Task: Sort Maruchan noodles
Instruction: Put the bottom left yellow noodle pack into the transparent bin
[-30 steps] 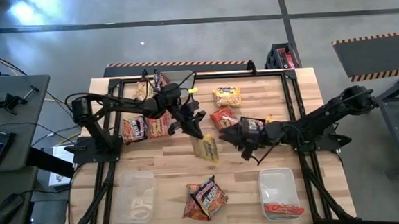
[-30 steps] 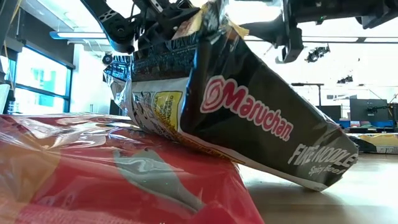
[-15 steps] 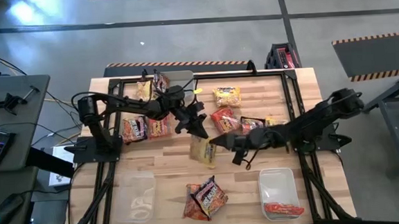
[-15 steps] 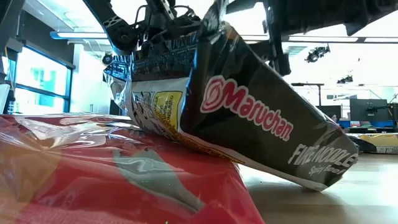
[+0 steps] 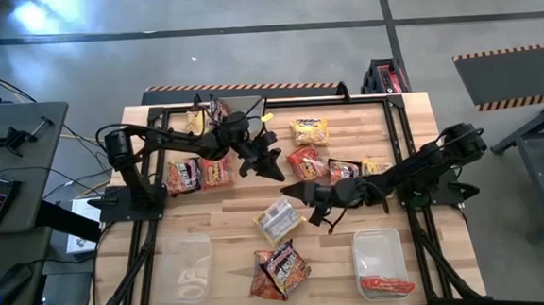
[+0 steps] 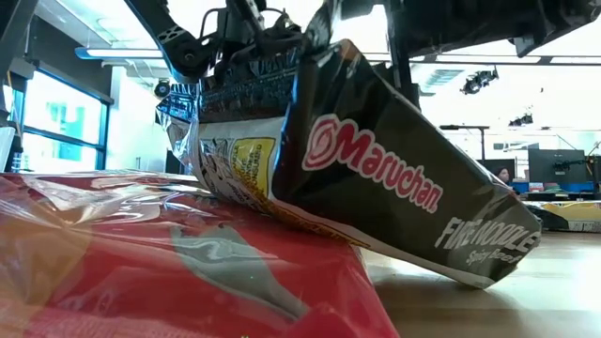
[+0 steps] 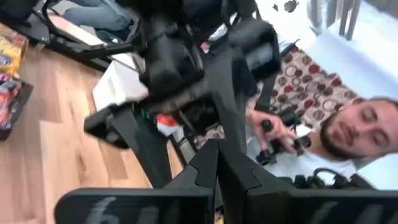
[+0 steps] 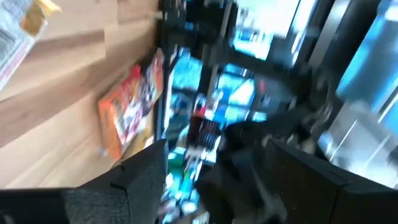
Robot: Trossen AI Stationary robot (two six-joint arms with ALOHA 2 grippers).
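As the yellow packet (image 5: 278,218) lies loose on the desk (image 5: 365,128), right gripper (image 5: 298,191) sits nearest, jaws apart, empty; left gripper (image 5: 271,162) closed, empty.

Flat crinkly yellow plastic packet (image 5: 277,218) lies just beside the dark right tool (image 5: 305,192); pale striped wooden tabletop (image 5: 385,136) beneath.

Dark packet (image 6: 376,178), low view: brand "Maruchan" in red-and-white lettering across the wrapper; below, toward the lower corner, "FIRE NOODLE". Smaller print beneath too small to read.
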